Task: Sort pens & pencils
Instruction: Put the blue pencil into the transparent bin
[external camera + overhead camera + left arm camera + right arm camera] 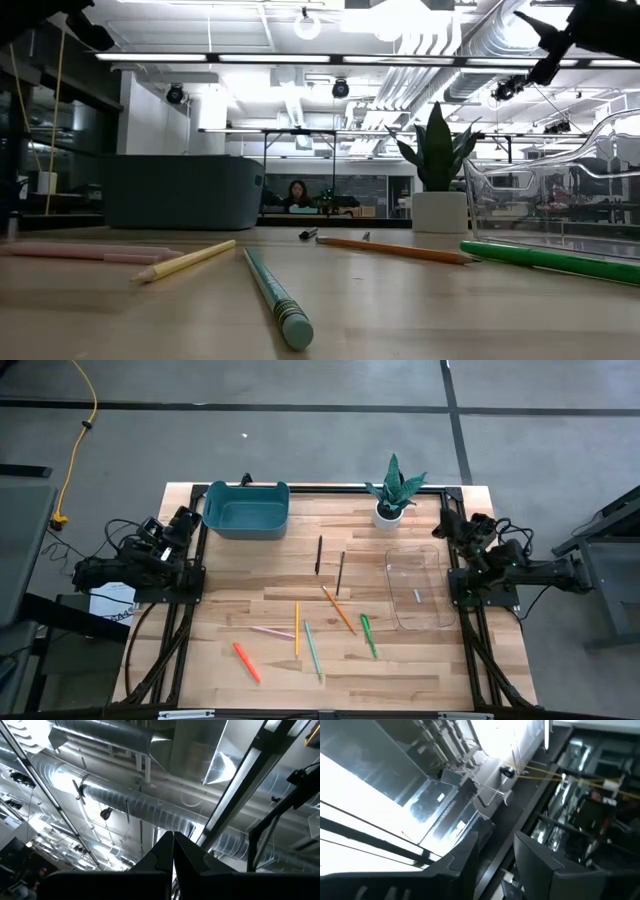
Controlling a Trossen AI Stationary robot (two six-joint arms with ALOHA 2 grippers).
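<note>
A teal pencil [275,298] lies closest to the table-level lens, eraser end forward, with a yellow pencil [187,260] just beside it. Beyond them spreads the wooden table [420,660], the largest thing in view, with both arms folded back at its side edges and no sorting yet begun.

The left gripper [173,851] is parked off the table's left edge, fingers pressed together and pointing up at the ceiling ducts. The right gripper [496,851] rests at the right edge, fingers spread apart with nothing between them. Every pen and pencil lies well apart from both.

Nearest the left gripper stands a teal bin [246,509], which looks empty. Just beside the right gripper sits a clear tray [417,590]; only a small pale mark, perhaps a label, shows in it. A potted plant [393,492] stands by the tray's far end.

The scatter lies between the two grippers. The green pen [368,634] is just short of the tray. The orange pencil [338,608] is next, then the black pen [319,554] and the dark brown pencil [340,573] side by side. Toward the left gripper lie the pink pen [271,631] and, nearest of all, the red-orange pen [246,662].

The step in hand is the first reach. It probably calls for one arm to unfold over the scatter, line its fingers across a single stick and pinch it clear of its neighbours.
</note>
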